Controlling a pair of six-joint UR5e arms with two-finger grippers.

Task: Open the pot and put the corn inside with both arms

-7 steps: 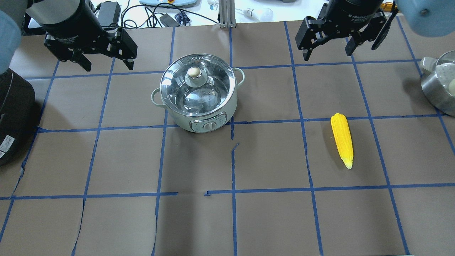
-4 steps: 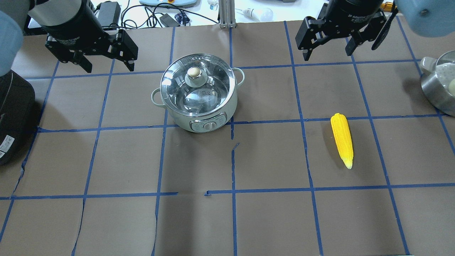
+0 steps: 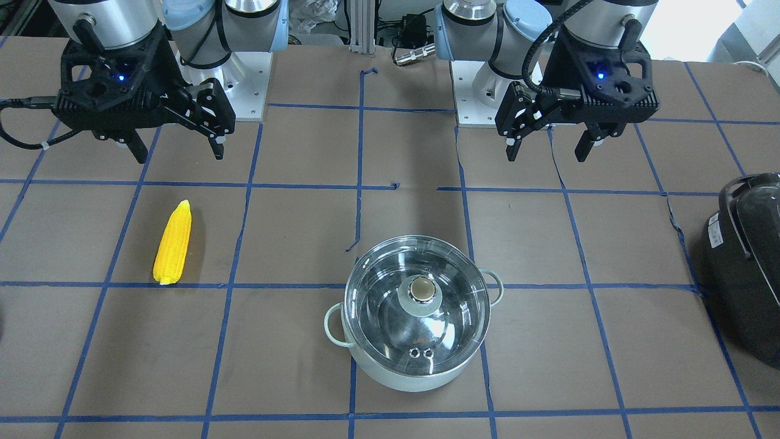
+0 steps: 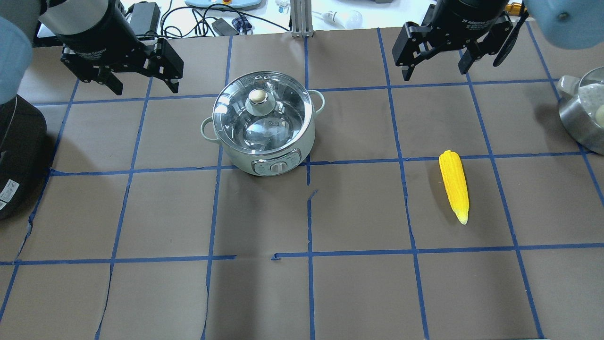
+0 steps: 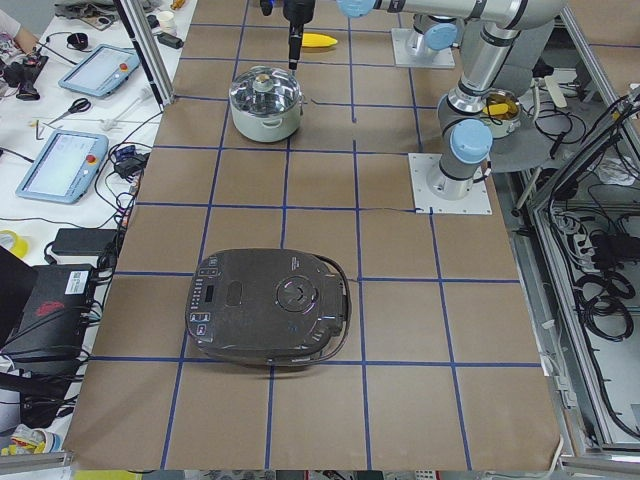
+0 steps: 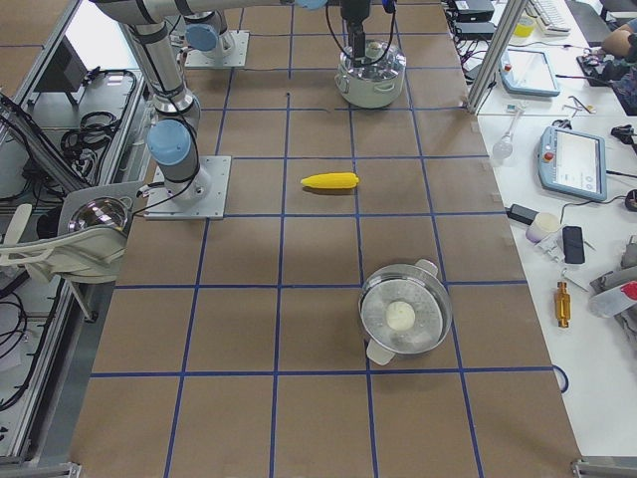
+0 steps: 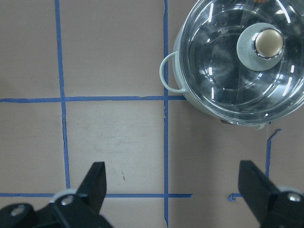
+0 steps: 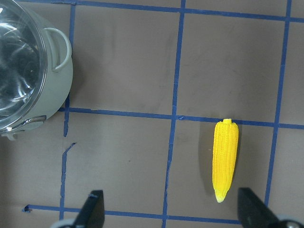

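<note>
The mint-green pot (image 4: 236, 158) stands left of the table's middle with its glass lid (image 4: 278, 127) on and the metal knob (image 4: 257, 97) on top. It also shows in the front view (image 3: 414, 381) and the left wrist view (image 7: 169, 76). The yellow corn (image 4: 454, 185) lies flat on the right side, and shows in the front view (image 3: 172, 244) and the right wrist view (image 8: 224, 159). My left gripper (image 4: 145, 87) is open and empty, hovering left of the pot. My right gripper (image 4: 434, 72) is open and empty, hovering beyond the corn.
A black appliance (image 4: 14, 151) sits at the table's left edge. A steel pan (image 4: 578, 118) with a white ball in it sits at the right edge. Cables and devices lie beyond the far edge. Blue tape lines grid the brown table.
My left gripper has not moved. The right gripper, pot and corn have not moved.
</note>
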